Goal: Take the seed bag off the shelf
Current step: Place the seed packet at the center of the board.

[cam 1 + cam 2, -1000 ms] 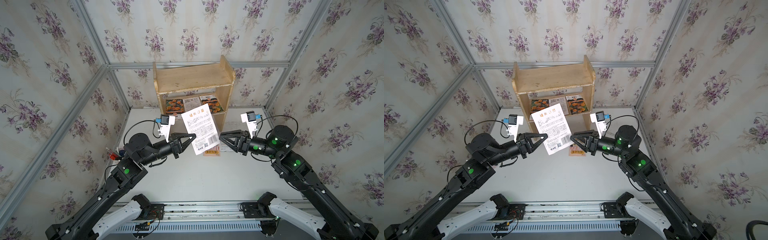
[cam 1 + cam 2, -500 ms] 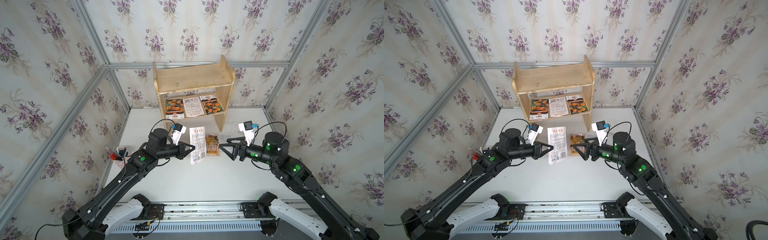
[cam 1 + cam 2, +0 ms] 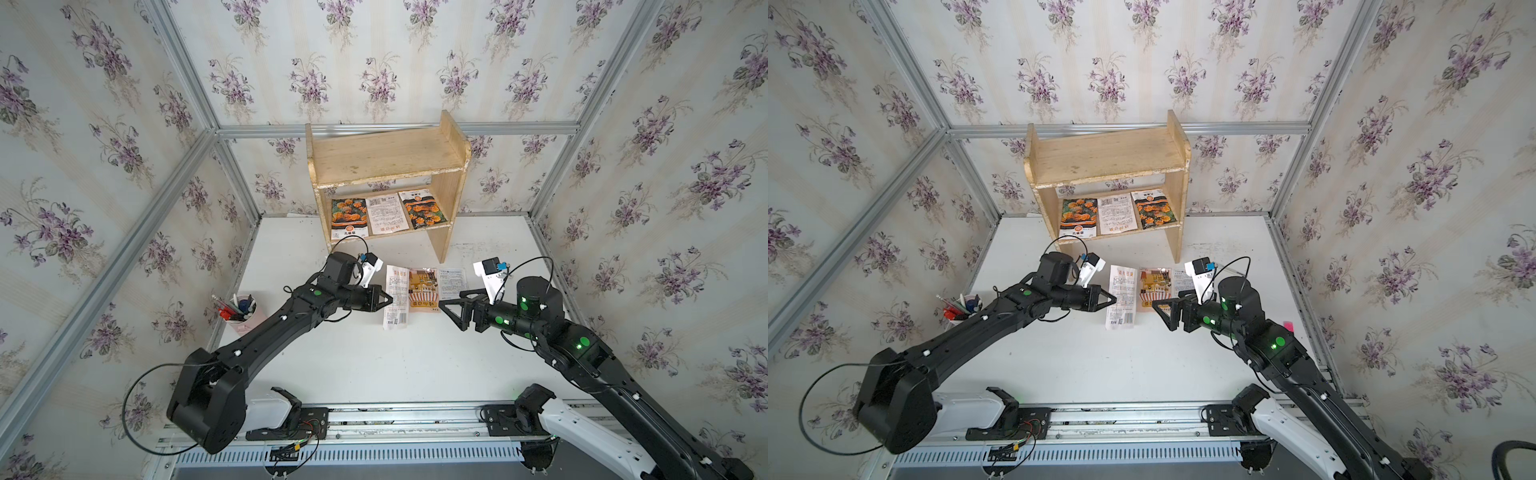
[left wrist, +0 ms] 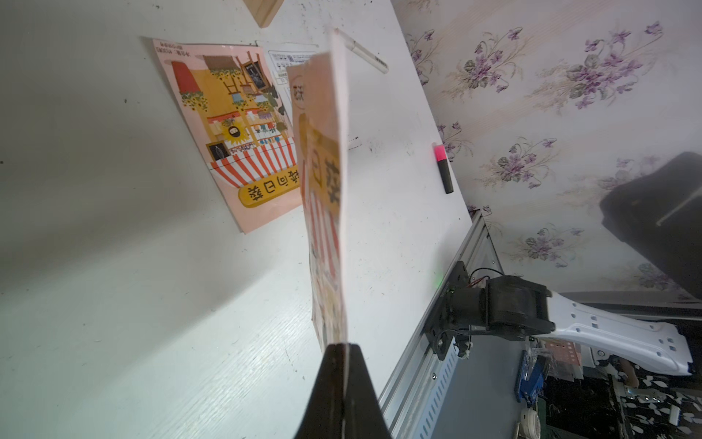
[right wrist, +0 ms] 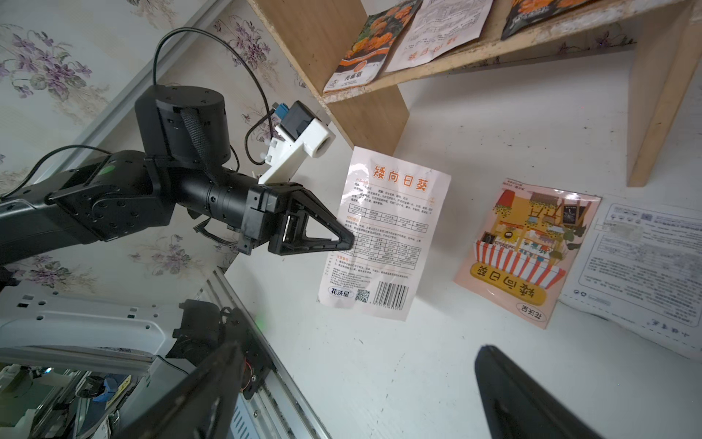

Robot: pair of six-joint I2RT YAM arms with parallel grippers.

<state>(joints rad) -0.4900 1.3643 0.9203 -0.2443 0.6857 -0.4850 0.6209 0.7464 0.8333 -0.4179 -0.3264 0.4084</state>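
**Seed bag off the shelf, held by one thin edge**

My left jaws are clamped on the rim of the pale pink seed bag with the printed, barcoded back (image 5: 383, 235). It hangs over the white counter (image 3: 374, 361), clear of the pale wooden two-tier shelf (image 3: 386, 160). So slim a pinch could let it slip or swing onto the pink illustrated packet (image 3: 424, 289) just beside it. My right jaws stand wide apart, empty. Purple-flowered wallpaper (image 3: 104, 124) closes the sides.

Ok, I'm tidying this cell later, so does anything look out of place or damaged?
A pink highlighter and a white pen lie loose on the table, away from the pen cup. The shelf has chipped front edges. One seed packet is held up, pinched at its edge by the left hand.
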